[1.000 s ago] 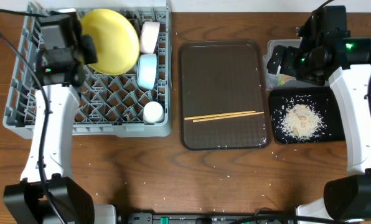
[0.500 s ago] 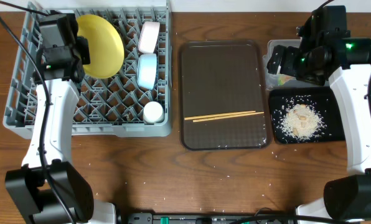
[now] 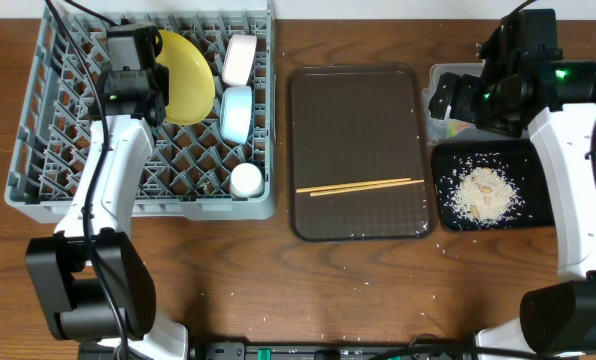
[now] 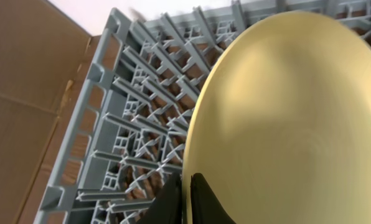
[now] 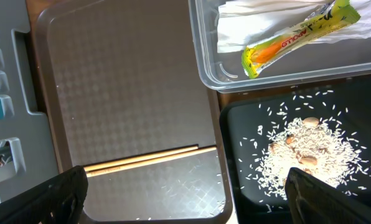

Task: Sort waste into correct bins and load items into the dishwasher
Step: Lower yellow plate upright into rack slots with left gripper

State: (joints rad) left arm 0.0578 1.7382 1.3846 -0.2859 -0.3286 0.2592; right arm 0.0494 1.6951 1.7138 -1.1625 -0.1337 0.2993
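Overhead view: bright, even, diffuse light from above; short soft shadows on the tabletop (image 3: 328,290); sharp throughout.
Left wrist view: yellow plate (image 4: 285,118) very close, soft-focused, with a broad pale sheen; grey dish rack (image 4: 129,124) clearer.
Right wrist view: sharp; faint glare on the brown serving tray (image 5: 129,93); bright highlights along the clear tub (image 5: 204,78) rim.

the brown tray (image 3: 358,110) lies open save the chopsticks (image 3: 363,186) across its near half; in the rack (image 3: 38,150) the plate (image 3: 190,80), white bowl (image 3: 240,58), blue bowl (image 3: 236,112) and cup (image 3: 246,180) block the right side.
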